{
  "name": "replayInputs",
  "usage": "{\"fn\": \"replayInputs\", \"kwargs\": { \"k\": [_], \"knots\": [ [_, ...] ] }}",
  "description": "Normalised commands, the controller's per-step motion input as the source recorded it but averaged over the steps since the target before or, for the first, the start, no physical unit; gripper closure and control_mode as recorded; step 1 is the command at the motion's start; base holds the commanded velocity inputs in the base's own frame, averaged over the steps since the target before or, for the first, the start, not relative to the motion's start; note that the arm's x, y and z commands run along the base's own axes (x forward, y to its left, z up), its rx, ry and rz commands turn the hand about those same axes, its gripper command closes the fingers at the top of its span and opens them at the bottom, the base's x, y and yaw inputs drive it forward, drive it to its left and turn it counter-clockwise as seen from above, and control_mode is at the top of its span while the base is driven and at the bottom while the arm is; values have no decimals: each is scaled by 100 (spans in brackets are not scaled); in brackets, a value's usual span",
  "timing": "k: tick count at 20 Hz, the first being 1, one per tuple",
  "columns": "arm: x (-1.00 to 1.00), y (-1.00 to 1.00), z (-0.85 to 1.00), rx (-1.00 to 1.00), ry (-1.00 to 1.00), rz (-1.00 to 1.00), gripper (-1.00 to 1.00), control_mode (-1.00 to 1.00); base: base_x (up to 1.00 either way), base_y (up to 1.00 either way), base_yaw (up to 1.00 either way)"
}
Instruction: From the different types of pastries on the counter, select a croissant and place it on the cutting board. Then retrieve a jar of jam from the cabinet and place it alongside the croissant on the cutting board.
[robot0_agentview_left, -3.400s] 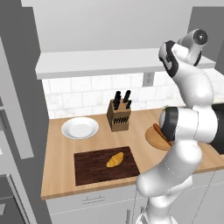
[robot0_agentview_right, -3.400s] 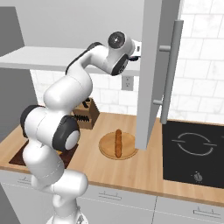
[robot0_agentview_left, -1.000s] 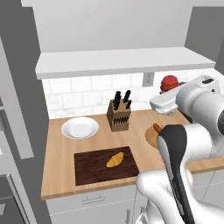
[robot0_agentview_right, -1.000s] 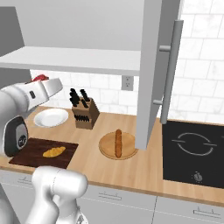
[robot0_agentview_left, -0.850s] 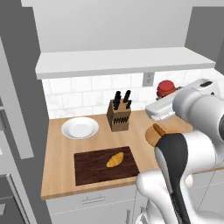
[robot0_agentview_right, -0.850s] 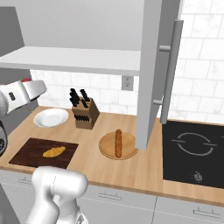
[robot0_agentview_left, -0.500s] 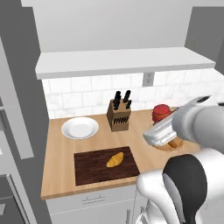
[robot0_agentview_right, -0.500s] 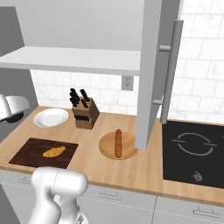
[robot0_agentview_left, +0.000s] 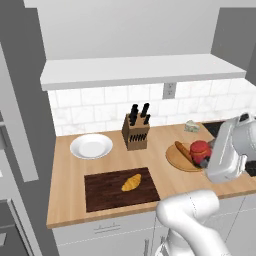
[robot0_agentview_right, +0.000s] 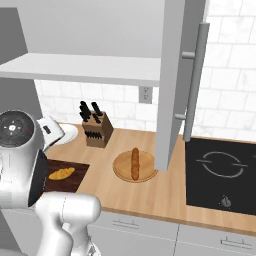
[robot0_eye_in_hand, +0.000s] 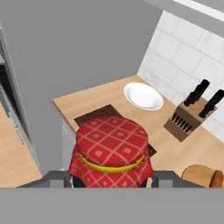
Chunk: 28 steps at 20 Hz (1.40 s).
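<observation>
So I'm on step 2 of 2 here. The croissant (robot0_agentview_left: 131, 182) is already lying on the cutting board (robot0_agentview_left: 102, 192), a bit right of the middle, so that half looks done. What I've got now is the jar of jam (robot0_agentview_left: 200, 151), clamped between the fingers of my gripper (robot0_agentview_left: 204, 159), out in the air nearer to me than the round light-wood board (robot0_agentview_left: 175, 158) with the long brown stick (robot0_agentview_left: 183, 150) on it, and to the left of that board. From the camera on my hand the jar (robot0_eye_in_hand: 110, 151) is right up close, with a dark finger on either side of it down low, so yeah, closed on the jar, not open.

Next move, as I read it: swing the jar over to the left and down onto the cutting board, and put it on bare wood beside the croissant, not on top of it. There's free board on both sides of the pastry, more on the left. The knife block (robot0_agentview_left: 136, 131) and white plate (robot0_agentview_left: 91, 146) sit behind the board, so coming in from the front or straight above seems safest.

The jar itself: short and squat, dark body, and the lid is a red cloth-style cover with a pale diamond check pattern, tied off with a yellow band around the neck. Looks upright in my grip, I think.
</observation>
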Motion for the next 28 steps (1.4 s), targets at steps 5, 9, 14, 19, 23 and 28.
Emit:
{"fn": "replayInputs", "kwargs": {
  "k": [5,9,14,19,23,28],
  "knots": [
    [-1,-5,-4,1,0,6,100,-100,0,0,0],
    [-3,90,-83,0,8,11,100,-100,0,0,0],
    [21,93,-96,0,8,11,100,-100,0,0,0],
    [26,20,-28,0,-3,1,100,-100,0,0,0],
    [-2,4,-30,5,-2,10,100,-100,0,0,0],
    [4,22,-62,16,-7,28,100,-100,0,0,0]
  ]
}}
